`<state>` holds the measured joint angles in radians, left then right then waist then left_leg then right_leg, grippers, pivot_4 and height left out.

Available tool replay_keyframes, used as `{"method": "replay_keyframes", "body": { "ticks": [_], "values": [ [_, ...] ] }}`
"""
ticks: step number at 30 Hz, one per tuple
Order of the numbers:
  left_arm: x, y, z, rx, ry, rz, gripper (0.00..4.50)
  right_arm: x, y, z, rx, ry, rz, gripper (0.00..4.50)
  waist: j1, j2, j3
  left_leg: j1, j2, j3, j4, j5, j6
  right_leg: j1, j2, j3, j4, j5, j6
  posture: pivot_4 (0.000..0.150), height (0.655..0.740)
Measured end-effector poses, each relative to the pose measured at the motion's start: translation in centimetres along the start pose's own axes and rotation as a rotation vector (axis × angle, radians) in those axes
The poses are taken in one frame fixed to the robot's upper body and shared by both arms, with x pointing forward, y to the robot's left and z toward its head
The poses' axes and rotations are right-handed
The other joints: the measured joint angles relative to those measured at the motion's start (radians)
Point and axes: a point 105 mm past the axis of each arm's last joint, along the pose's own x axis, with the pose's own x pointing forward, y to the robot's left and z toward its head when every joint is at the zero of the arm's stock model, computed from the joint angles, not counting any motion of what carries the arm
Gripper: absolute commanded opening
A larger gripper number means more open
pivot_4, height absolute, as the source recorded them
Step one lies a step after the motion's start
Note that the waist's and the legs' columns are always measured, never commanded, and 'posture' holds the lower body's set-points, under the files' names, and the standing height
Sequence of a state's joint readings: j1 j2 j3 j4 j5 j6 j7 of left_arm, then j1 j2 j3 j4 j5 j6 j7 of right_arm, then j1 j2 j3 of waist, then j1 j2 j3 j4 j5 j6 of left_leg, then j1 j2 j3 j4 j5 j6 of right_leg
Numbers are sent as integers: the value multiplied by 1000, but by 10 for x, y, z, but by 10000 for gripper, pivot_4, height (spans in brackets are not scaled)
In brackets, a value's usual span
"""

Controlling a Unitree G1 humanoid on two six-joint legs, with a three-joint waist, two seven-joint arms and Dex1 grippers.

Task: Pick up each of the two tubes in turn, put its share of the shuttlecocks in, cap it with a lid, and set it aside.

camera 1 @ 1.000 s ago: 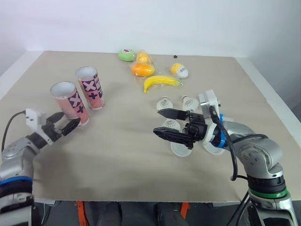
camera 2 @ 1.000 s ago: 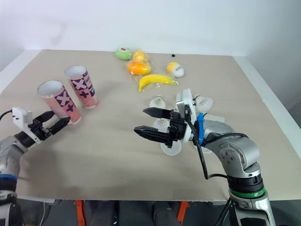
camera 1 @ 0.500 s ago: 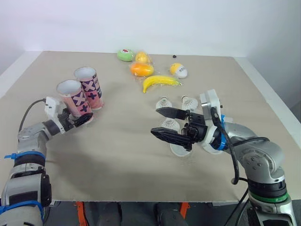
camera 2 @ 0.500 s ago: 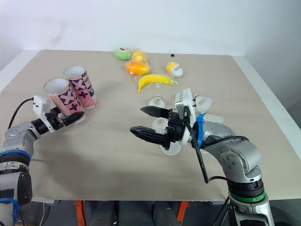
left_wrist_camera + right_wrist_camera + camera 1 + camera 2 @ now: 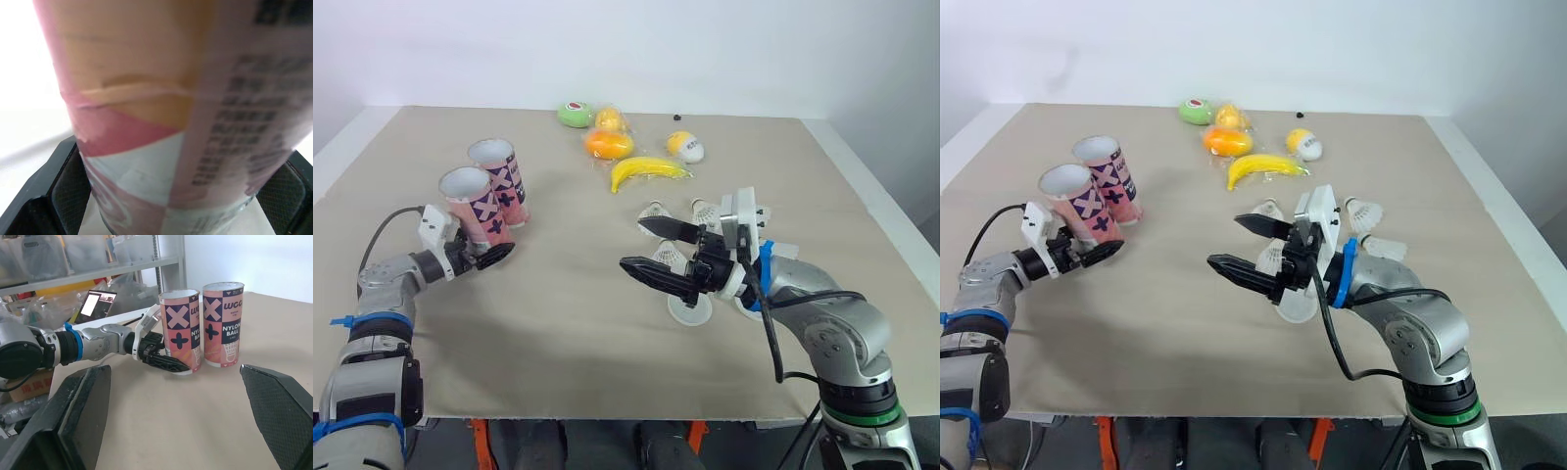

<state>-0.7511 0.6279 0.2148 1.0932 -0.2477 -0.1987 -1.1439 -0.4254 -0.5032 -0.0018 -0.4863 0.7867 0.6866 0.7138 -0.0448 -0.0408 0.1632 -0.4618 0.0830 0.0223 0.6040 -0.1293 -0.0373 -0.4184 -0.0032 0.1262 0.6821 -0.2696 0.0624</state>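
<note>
Two pink-and-white tubes stand open-topped at the table's left, the near tube (image 5: pixel 473 201) close to the far tube (image 5: pixel 501 179). My left gripper (image 5: pixel 485 257) is open at the near tube's base, one finger on each side of its wall (image 5: pixel 146 147). My right gripper (image 5: pixel 634 245) hangs open and empty above the table's middle, pointing left. Behind and under it lie white shuttlecocks (image 5: pixel 654 211) (image 5: pixel 708 211) (image 5: pixel 672 257) and a round white lid (image 5: pixel 690 311). The right wrist view shows both tubes (image 5: pixel 182 328) (image 5: pixel 224 320) and the left gripper (image 5: pixel 164 358).
Toy fruit lies at the back: a banana (image 5: pixel 646 170), an orange (image 5: pixel 610 144), a yellow fruit (image 5: pixel 611 119), a green fruit (image 5: pixel 576 114) and a yellow-white piece (image 5: pixel 686 147). Bare tabletop (image 5: pixel 558 313) lies between the two arms.
My left gripper has moved a little rightward at the near tube, and its fingers now straddle the base. My right gripper has drifted a little leftward.
</note>
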Motion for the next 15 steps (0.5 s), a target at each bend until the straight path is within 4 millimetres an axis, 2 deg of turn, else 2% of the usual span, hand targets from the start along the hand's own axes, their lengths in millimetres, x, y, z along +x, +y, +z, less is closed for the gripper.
{"method": "replay_keyframes", "body": {
  "ticks": [7, 8, 10, 15],
  "values": [
    [3, -3, -1, -9, -8, -8, 44687, 0, 0, -1, -3, 5, 0, 45000, 0, 0, 0, 0, 0, 0, 0, 0, 0, 0, 0, 0, 0, 0, 0, 1500, 7321],
    [3, -3, -1, -9, -10, -7, 39495, 0, 0, -1, -3, 5, 1, 45000, 0, 0, 0, 0, 0, 0, 0, 0, 0, 0, 0, 0, 0, 0, 0, 1500, 7321],
    [2, -2, 0, -13, -19, -2, 32966, 1, 1, -1, -2, 6, 6, 45000, 0, 0, 0, 0, 0, 0, 0, 0, 0, 0, 0, 0, 0, 0, 0, 1500, 7321],
    [2, -2, 0, -11, -27, 1, 32966, 1, 1, -1, -2, 6, 9, 45000, 0, 0, 0, 0, 0, -1, 0, 0, 0, 0, 0, 0, 0, 0, 0, 1500, 7321]
  ]
}}
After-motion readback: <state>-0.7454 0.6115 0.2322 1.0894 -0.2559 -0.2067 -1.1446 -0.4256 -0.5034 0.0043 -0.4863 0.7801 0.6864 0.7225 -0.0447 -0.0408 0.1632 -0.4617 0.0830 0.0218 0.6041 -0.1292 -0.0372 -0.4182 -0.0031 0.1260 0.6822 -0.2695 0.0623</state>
